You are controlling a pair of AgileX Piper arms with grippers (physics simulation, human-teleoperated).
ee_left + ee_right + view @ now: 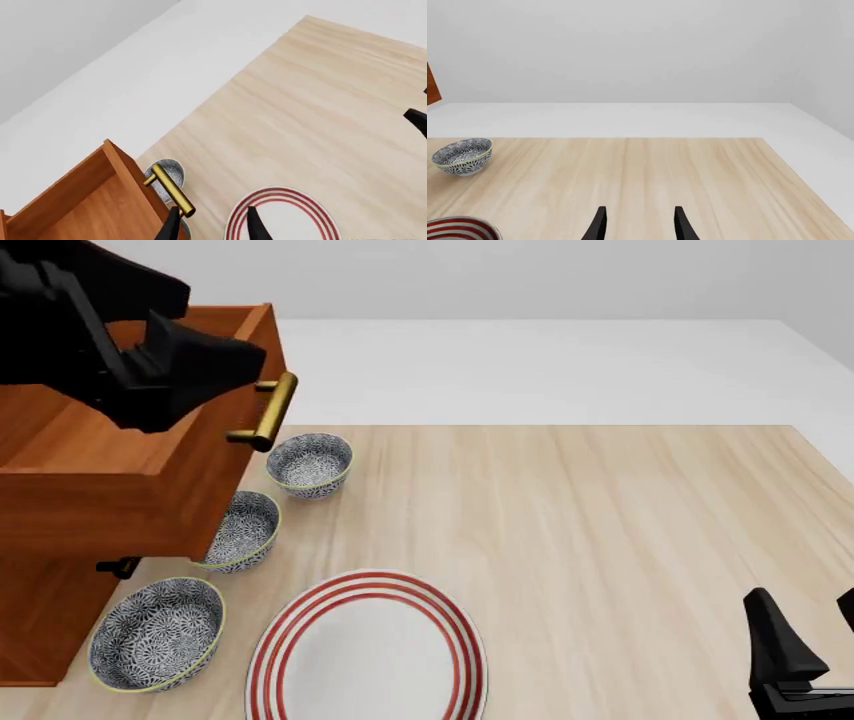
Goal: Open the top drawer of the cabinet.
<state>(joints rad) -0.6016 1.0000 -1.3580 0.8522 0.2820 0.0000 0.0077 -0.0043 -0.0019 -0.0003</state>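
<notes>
The reddish-brown cabinet (38, 612) stands at the table's left. Its top drawer (107, 505) is pulled far out over the bowls, its brass bar handle (271, 410) facing right. In the left wrist view the drawer (80, 205) shows as an empty open box with the handle (169, 189) on its front. My left gripper (213, 226) is open; one finger (172, 225) is right by the handle's end, and nothing is between the jaws. In the front view the left arm (134, 350) hides that gripper. My right gripper (807, 630) is open and empty at the near right, also seen in its wrist view (639, 225).
Three patterned bowls (310, 462) (243, 530) (158, 632) sit by and under the open drawer. A red-ringed white plate (367, 650) lies at the front, also under my left gripper (280, 215). A lower drawer's dark handle (118, 566) pokes out below.
</notes>
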